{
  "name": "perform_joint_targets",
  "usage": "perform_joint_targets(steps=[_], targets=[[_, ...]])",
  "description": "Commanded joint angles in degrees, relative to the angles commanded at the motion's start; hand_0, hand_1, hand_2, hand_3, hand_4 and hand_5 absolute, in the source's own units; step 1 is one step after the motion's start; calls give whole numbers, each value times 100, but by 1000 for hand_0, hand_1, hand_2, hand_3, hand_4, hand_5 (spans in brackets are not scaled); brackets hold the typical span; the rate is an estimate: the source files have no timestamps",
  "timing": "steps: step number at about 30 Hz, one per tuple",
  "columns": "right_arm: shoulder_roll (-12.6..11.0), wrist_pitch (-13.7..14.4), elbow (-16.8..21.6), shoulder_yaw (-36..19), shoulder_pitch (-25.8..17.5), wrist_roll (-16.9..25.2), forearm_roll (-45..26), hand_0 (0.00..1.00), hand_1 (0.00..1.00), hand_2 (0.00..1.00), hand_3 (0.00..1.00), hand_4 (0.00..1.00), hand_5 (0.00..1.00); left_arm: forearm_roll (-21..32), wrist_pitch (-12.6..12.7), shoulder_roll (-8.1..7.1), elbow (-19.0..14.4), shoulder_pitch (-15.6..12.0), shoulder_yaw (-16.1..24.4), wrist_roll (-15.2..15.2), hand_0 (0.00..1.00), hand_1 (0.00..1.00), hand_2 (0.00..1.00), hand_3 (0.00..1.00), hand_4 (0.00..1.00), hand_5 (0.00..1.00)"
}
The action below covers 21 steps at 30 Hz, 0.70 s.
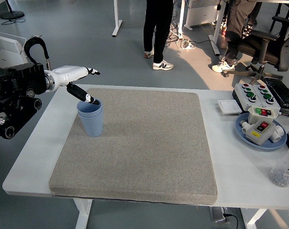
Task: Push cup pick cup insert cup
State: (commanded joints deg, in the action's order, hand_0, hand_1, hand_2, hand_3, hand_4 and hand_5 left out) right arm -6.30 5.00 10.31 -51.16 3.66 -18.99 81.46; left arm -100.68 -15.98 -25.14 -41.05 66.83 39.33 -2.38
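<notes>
Two blue cups (90, 119) sit nested, one fully down in the other, upper left of the frame near the far-left corner of the grey mat (139, 148). Looks like the insert bit is done imo. Left hand (80, 81) is just above the rim w/ fingers spread apart, holding nothing, prob so the stack stays put. Right arm's not visible. Button boxes and a blue plate (259, 143) sit far right, well clear.

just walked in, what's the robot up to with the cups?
The left hand hovers open just above two nested blue cups at the far left corner of the grey mat. One cup sits inside the other and the fingers hold nothing. The right arm is out of view.
</notes>
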Motion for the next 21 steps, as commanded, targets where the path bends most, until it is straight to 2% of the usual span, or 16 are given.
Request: perform_joint_targets(steps=[1,2,5,6,7,8,9,13,14,16,19,20,21], targets=[[0,0,0,-5,2,2,6,531,549,502,545,95,920,201,215,-19,-173,-141,170,133,943,949,998,943,931,649],[0,0,0,-7,3,2,8,530,549,502,545,96,922,332,401,-25,-274,-201,271,187,807,839,868,804,747,711],[4,12,0,-42,3,8,23,530,549,502,545,96,922,886,997,-57,-820,-622,852,355,807,839,868,804,747,711],[4,13,0,-45,3,9,25,530,549,502,545,96,922,988,1097,-59,-930,-689,994,365,807,839,868,804,747,711],[4,22,0,-55,4,14,20,530,549,502,545,96,922,1221,1274,-70,-1154,-873,1230,408,807,839,868,804,747,711],[6,29,0,-82,6,15,36,530,549,502,545,96,923,1467,1440,-89,-1365,-1058,1453,440,768,804,814,756,675,794],[7,37,0,-111,10,17,52,530,549,502,545,96,923,1690,1588,-104,-1589,-1261,1669,463,768,804,814,756,675,794],[3,62,0,-164,20,28,67,530,549,502,545,96,923,2658,1732,-89,-2400,-2039,2421,441,768,804,814,756,675,794],[5,71,0,-195,21,29,85,531,549,502,545,95,924,2919,1759,-56,-2573,-2221,2585,424,770,804,805,745,647,908],[8,83,0,-224,22,31,101,531,549,502,545,95,924,3366,1790,-11,-2903,-2625,2946,403,770,804,805,745,647,908],[12,106,0,-307,17,28,164,531,549,502,545,95,924,4074,1911,143,-3402,-3301,3554,432,770,804,805,745,647,908],[11,112,0,-340,13,26,193,531,549,503,545,95,923,4334,1932,204,-3574,-3551,3783,443,776,800,788,717,620,991],[10,114,0,-360,12,25,212,531,549,503,545,95,923,4558,1940,235,-3677,-3774,3941,446,776,800,788,717,620,991]])
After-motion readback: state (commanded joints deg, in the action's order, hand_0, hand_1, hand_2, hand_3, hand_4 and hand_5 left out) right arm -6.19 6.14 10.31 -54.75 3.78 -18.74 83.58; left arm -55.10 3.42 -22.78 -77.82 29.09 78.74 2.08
